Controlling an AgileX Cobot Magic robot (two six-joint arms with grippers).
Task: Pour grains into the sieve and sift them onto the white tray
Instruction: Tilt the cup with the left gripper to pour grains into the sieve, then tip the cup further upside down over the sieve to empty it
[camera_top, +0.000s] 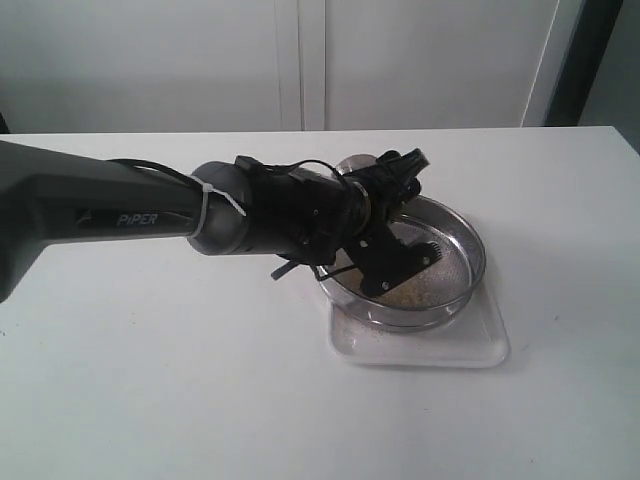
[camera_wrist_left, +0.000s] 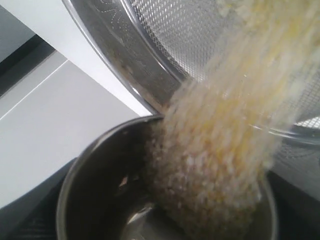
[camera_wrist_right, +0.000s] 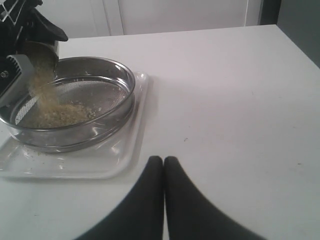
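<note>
My left gripper (camera_top: 388, 188) is shut on a small steel cup (camera_top: 356, 166), tipped over the sieve (camera_top: 462, 232). Grains (camera_wrist_left: 215, 150) stream from the cup's mouth (camera_wrist_left: 75, 180) past the sieve's steel rim (camera_wrist_left: 115, 55) onto the mesh. In the right wrist view the stream (camera_wrist_right: 39, 80) falls from the cup (camera_wrist_right: 44, 49) onto a yellowish pile (camera_wrist_right: 57, 114) inside the sieve (camera_wrist_right: 117, 107). The sieve rests on the white tray (camera_top: 430, 350). My right gripper (camera_wrist_right: 164, 161) is shut and empty, low over the table, a short way from the tray (camera_wrist_right: 107, 160).
The white table (camera_top: 150, 380) spreads around the tray. A white cabinet wall (camera_top: 300, 60) runs behind the table's back edge. The long dark left arm (camera_top: 100, 210) crosses from the left over the table. No grains lie on the tray beside the sieve.
</note>
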